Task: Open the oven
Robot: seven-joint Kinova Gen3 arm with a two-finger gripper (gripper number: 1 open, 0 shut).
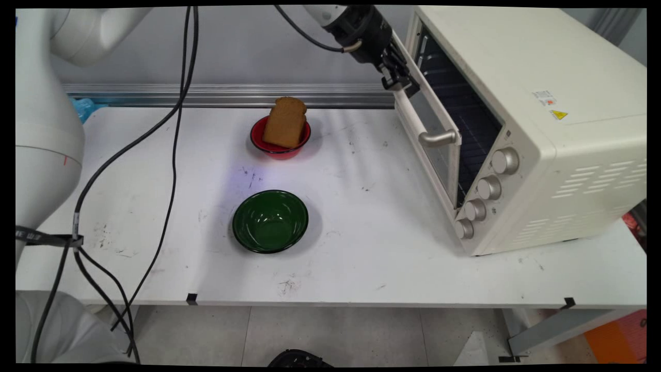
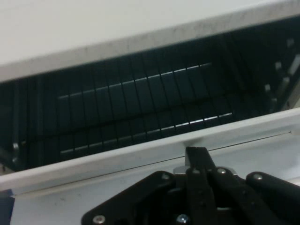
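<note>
My gripper (image 1: pixel 400 82) is up at the top edge of the cream toaster oven's (image 1: pixel 547 98) door (image 1: pixel 419 116), which stands partly open and leans out toward the table. In the hand view the two fingers (image 2: pixel 197 157) are pressed together, shut with nothing between them, and their tips rest against the door's white top rim (image 2: pixel 117 161). Beyond the rim lies the dark oven inside with its wire rack (image 2: pixel 140 108). The door's metal-ended handle (image 1: pixel 439 138) runs up to the gripper.
A red bowl (image 1: pixel 256 140) holding a slice of brown bread (image 1: pixel 285 122) stands at the back middle of the table. A green bowl (image 1: pixel 270 221) sits nearer the front. Black cables (image 1: pixel 173 155) hang at the left. Four knobs (image 1: pixel 488 187) run down the oven's front.
</note>
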